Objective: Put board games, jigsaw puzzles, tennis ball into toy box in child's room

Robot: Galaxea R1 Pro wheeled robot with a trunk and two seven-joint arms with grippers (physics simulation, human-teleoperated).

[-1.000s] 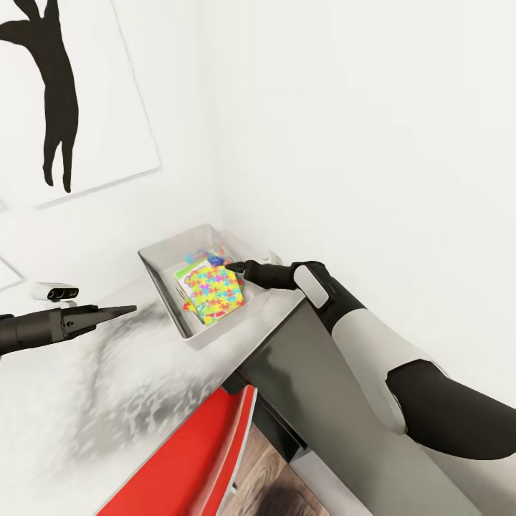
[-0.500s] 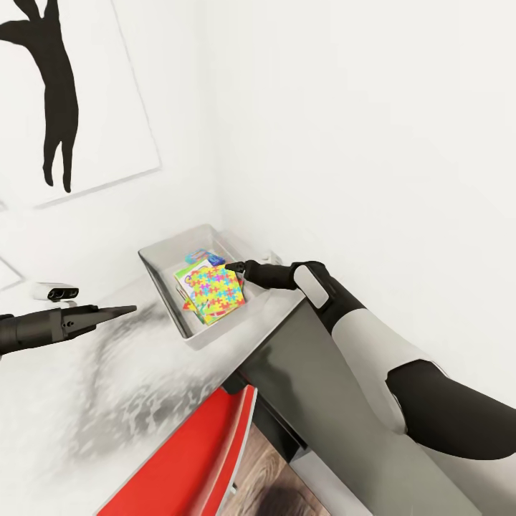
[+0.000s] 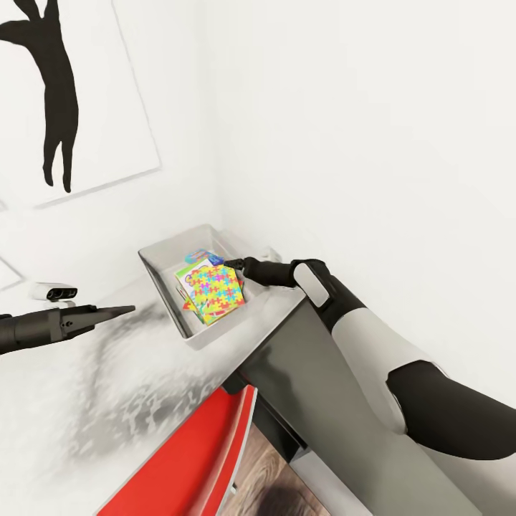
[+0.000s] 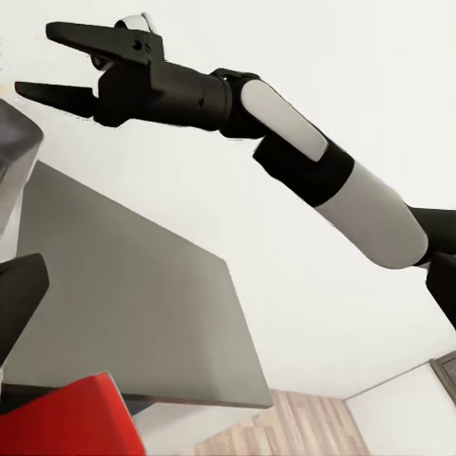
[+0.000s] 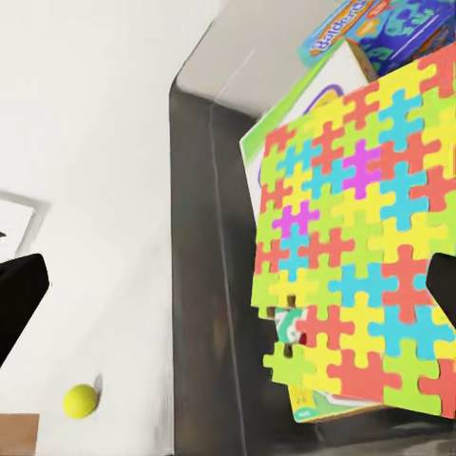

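Puzzle slab (image 3: pixel 215 290) and game boxes (image 5: pixel 380 28) fill the toy box (image 3: pixel 161 254) beneath the open, empty right gripper (image 3: pixel 231 265); the tennis ball (image 5: pixel 81 401) waits on the tabletop (image 3: pixel 107 387).

Two plain white walls (image 3: pixel 373 129) meet in a corner behind the desk. On the left wall hangs a large white picture (image 3: pixel 72 100) with a black silhouette figure on it — the lower edge is tilted in the head view. Below, a second frame corner (image 3: pixel 7 272) shows at the edge. Under the desk a bright red panel (image 3: pixel 193 459) stands out, perhaps a drawer front or a chair — it is hard to tell. The floor (image 3: pixel 265 480) is of brown wooden planks. The light is soft and even, and a grey mottled shadow lies over the pale surface.
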